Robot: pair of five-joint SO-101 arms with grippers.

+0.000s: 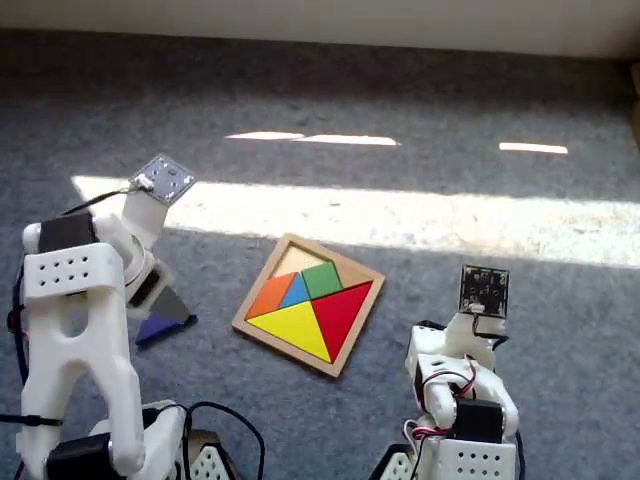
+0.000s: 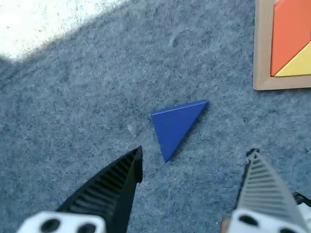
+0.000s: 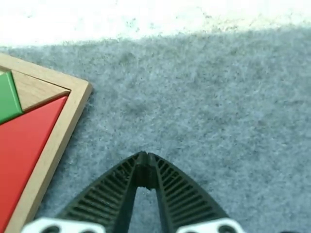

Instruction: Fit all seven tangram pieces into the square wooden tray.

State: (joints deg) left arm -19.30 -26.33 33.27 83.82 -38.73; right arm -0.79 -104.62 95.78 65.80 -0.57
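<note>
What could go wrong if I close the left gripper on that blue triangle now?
The blue triangle lies flat on the grey carpet, so the open left gripper may skid over it or snag the pile. It sits nearer the black finger, so closing could spin it away. The wooden tray is close; a shove might knock it.

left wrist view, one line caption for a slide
Open left end effector just short of a loose blue triangle on grey carpet, tray corner with orange piece and yellow piece nearby.

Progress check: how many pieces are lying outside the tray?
1: a blue triangle on the carpet beside the tray, in front of the left hand. The left arm could hide more.
</note>
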